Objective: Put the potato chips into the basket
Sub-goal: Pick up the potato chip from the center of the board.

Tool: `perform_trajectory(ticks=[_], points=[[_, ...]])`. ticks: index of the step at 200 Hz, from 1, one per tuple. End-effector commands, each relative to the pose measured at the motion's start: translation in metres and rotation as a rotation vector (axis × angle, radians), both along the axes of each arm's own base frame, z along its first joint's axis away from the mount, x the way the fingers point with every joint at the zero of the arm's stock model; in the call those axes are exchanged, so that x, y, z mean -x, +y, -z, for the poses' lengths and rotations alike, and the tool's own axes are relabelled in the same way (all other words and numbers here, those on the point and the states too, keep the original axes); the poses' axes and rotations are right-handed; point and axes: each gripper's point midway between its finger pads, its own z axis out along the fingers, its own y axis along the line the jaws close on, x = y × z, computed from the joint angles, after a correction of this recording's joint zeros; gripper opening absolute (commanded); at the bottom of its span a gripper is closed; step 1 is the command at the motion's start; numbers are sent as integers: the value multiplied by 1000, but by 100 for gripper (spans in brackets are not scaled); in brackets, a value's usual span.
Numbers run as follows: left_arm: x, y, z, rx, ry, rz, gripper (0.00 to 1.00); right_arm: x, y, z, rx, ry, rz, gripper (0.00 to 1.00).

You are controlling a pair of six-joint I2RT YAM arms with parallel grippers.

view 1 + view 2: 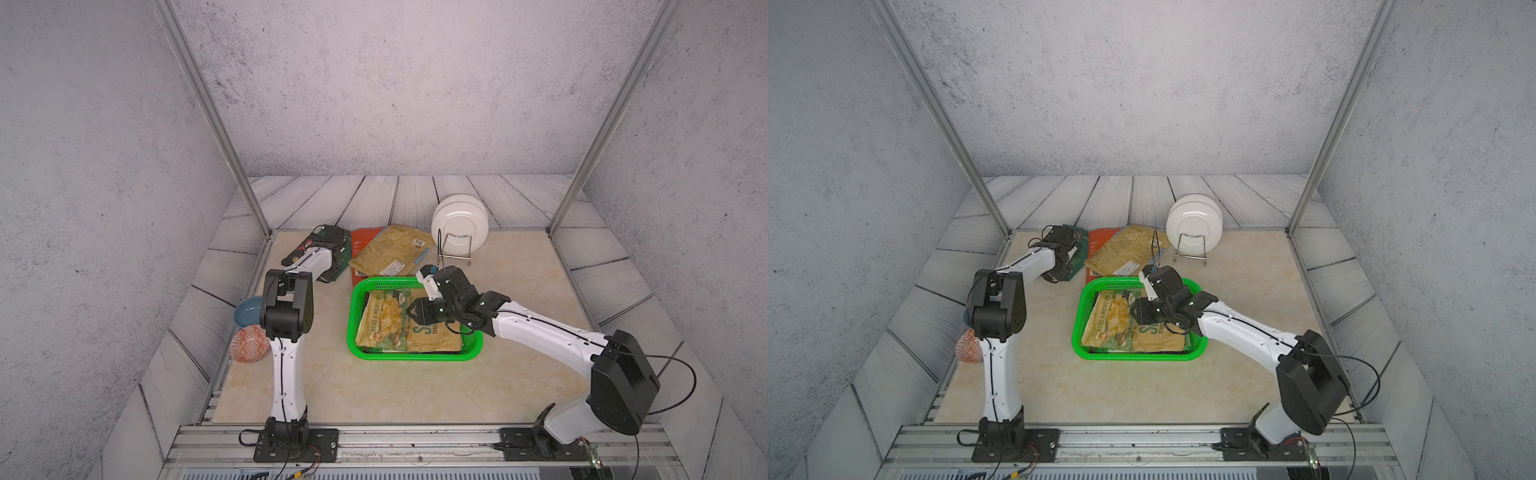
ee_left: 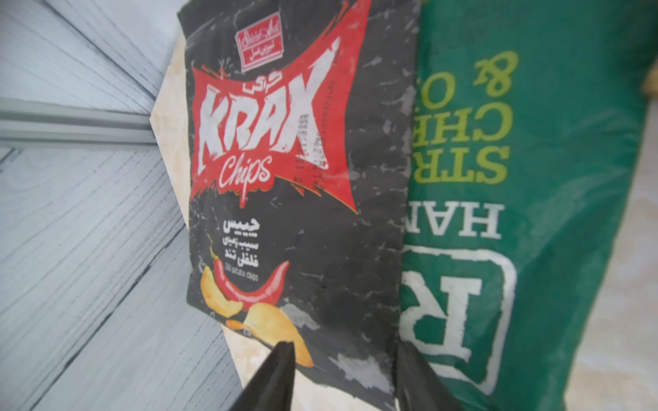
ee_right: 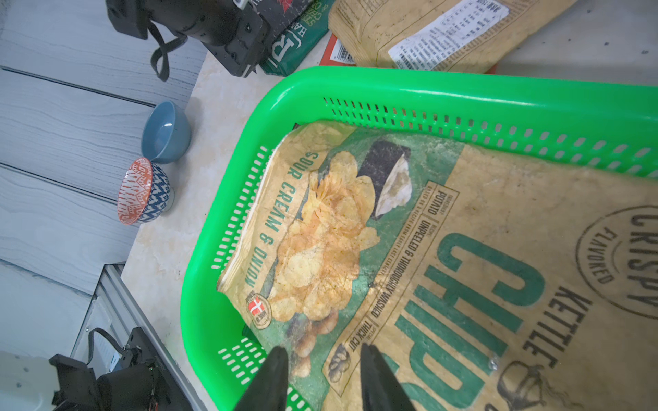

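Left gripper: the jaws stand apart astride the lower edge of the black KRAK chips bag, and no pinch is evident. That bag lies flat on the table at the back left, outside the basket, one side lapping over the dark green REAL bag.

Right gripper: the jaws are apart and hold nothing. It hangs over the Kettle Chips bag, which lies inside the green basket. A mustard-yellow bag and an orange-red bag lie behind the basket.

Step in hand, by my judgement, is seizing the KRAK bag. Recommendations: close only on the seam edge, so the flat film bunches between the fingers and does not slide out. Keep clear of the green bag beneath, or both may lift. Raise before carrying, to clear the basket rim. The right arm should vacate the basket first.
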Motion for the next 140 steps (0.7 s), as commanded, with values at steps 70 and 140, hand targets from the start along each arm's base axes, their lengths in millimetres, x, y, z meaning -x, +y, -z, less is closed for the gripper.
perform_trajectory(ticks=[70, 140], points=[[2, 24, 26, -32, 63, -11, 69, 4, 1, -27, -77, -49, -7, 37], [5, 35, 26, -26, 67, -23, 29, 4, 2, -32, -89, -53, -12, 35]])
